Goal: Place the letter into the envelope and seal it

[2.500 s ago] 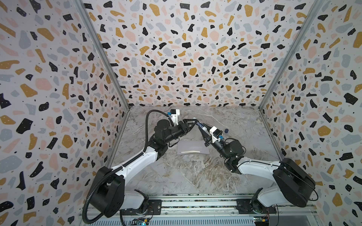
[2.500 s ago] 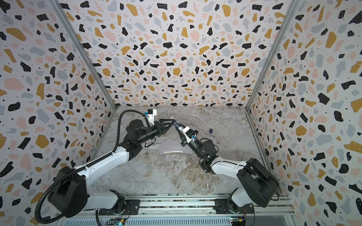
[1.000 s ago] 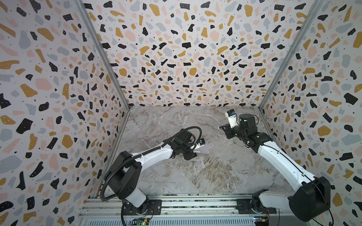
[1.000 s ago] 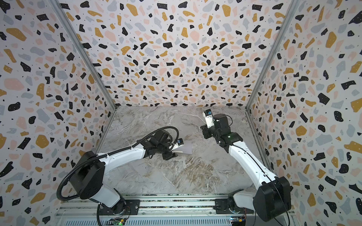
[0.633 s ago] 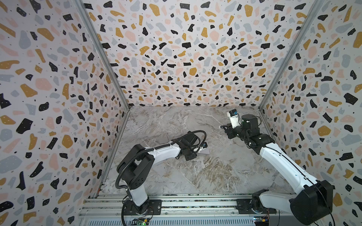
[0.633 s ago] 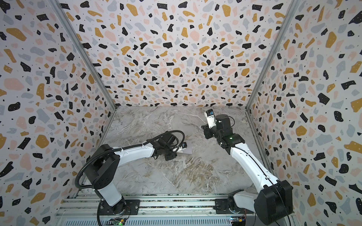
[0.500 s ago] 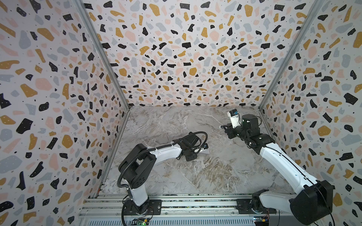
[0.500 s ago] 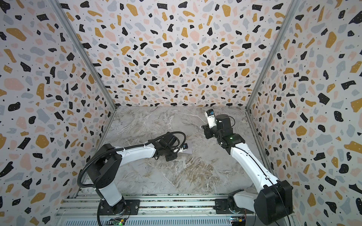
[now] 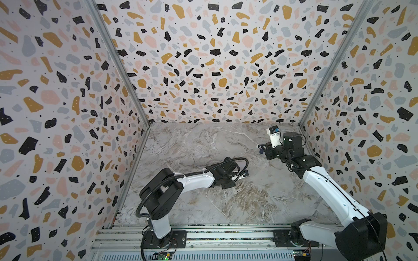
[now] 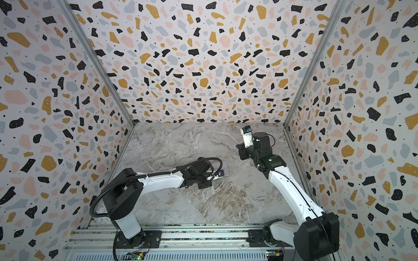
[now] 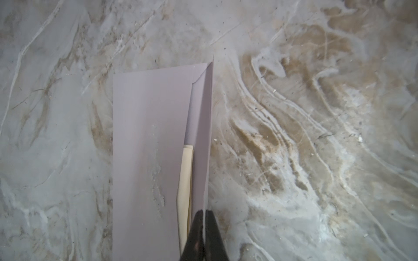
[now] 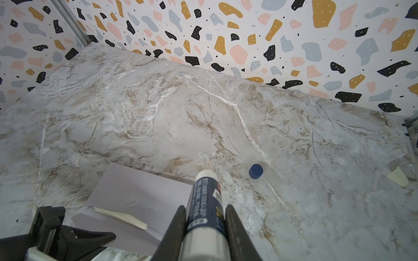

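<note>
The envelope [image 9: 242, 166] lies flat on the counter [image 9: 192, 144] about midway between its left and right edges. The letter [image 11: 185, 176] sits inside it, one edge showing at the mouth beside the raised flap. The left pincer [image 11: 204, 213] reaches in from the front-left and pinches the flap's edge. Toward the back-right corner, the right pincer [image 12: 205, 207] hangs above the counter with a glue stick [image 12: 204, 194] clamped between its fingers. A cap [image 12: 255, 171] stands on the counter beside the stick's tip, apart from the envelope. A paper scrap [image 12: 399, 176] lies beyond the cap, on the side away from the envelope.
</note>
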